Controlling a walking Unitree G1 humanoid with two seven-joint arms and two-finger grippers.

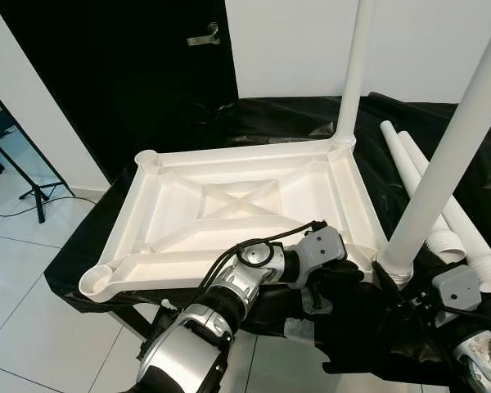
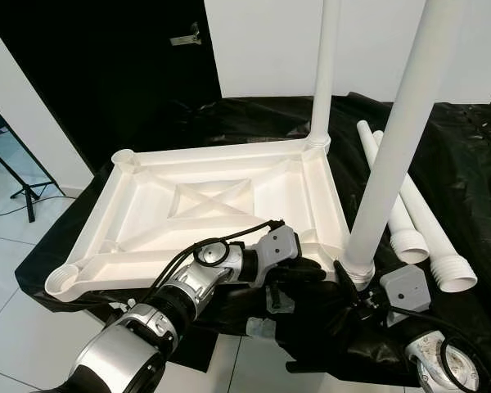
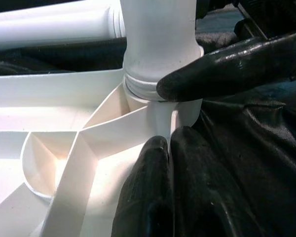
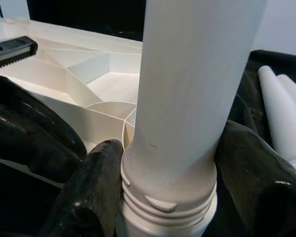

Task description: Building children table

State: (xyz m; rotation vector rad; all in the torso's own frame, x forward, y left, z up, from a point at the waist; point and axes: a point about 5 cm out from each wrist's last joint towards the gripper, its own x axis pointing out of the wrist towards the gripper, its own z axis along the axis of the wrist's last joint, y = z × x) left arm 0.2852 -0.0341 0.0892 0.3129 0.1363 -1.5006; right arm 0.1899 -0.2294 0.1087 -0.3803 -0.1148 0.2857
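The white ribbed plastic tabletop (image 1: 245, 217) lies upside down on a surface draped with crinkled black plastic sheeting (image 1: 442, 139). The right gripper (image 4: 172, 197) clasps the threaded collar of the near white plastic tube leg (image 1: 450, 155), one black finger on either side of the tube, where the leg stands upright in the corner socket nearest the robot's right. Just beside it, the left gripper (image 3: 165, 148) reaches across from the left to that same corner; its fingers are apart, one tip at the leg's threads and the others against the socket wall directly below. Beyond both grippers, at the far right corner of the tabletop, a second white tube leg (image 1: 352, 74) stands upright in its socket. To the right of the grippers, two loose white tube legs (image 1: 430, 201) lie side by side on the sheeting, threaded ends toward the robot. The two left corner sockets stand open.
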